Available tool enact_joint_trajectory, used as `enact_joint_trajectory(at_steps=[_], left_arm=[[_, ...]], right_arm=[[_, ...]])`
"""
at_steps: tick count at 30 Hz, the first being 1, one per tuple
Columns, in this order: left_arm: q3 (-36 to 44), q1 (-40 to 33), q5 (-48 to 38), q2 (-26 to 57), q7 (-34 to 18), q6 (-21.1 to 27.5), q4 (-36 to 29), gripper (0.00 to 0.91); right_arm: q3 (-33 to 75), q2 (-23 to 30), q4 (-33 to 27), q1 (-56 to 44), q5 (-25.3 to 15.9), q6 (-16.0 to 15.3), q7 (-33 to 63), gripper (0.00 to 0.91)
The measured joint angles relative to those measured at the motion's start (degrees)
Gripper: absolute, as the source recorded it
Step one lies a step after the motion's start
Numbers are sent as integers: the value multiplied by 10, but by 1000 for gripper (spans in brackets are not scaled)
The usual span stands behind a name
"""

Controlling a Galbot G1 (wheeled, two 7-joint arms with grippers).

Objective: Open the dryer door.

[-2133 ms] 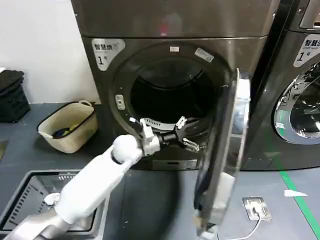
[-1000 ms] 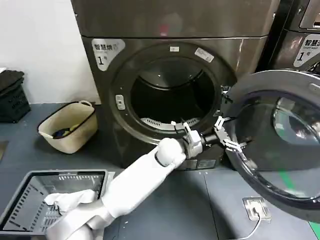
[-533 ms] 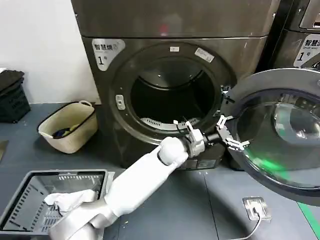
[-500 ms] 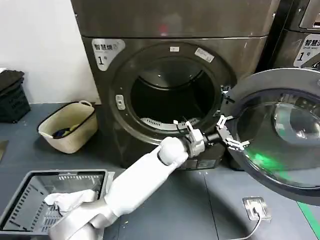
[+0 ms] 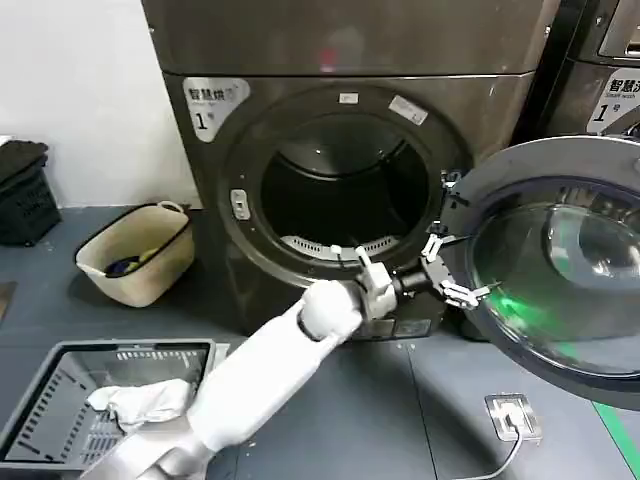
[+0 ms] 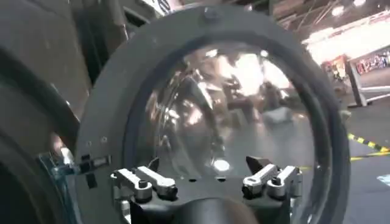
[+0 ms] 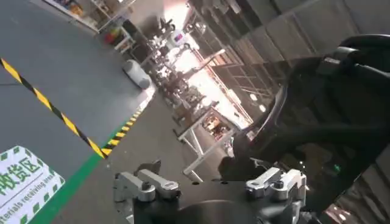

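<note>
Left pincer hovering spread, gripping nothing, just beside dryer door (inner face), likely drawing back left from it; right pincer hanging spread, idle.

Head cam: high, facing down at dryer door. Left wrist cam: close, facing same door inner face. Right wrist cam: faces room floor.

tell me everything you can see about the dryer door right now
The dryer door is swung wide open to the right of the drum opening, inner face toward the camera. It is round, with a broad dark grey frame around a domed, reflective glass porthole, and is attached at its left edge beside the opening. The left gripper, fingers spread, sits at that frame's left edge; contact is unclear.
</note>
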Motion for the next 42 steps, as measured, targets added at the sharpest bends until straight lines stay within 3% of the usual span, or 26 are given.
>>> enact_joint_trajectory(at_steps=[13,19,26,33,38,42], left_arm=[[-98,116,-26,141,-20,91,-213,907],[-176,187,-36,213,-31,144,-305,907],[-298,308,-81,299,-79,196,-384,907],[-460,446,-206,361,-161,284,-459,907],[-558,506,-359,374,-293,373,-487,907],[-623,540,-493,389,-396,389,-488,907]], right_arm=[[-7,1,14,2,17,10,-11,907],[-15,6,25,3,21,15,-13,907],[-27,8,38,5,25,14,-15,907],[-36,5,43,9,37,12,-18,907],[-35,2,39,5,51,11,-24,907],[-35,1,35,3,64,11,-29,907]])
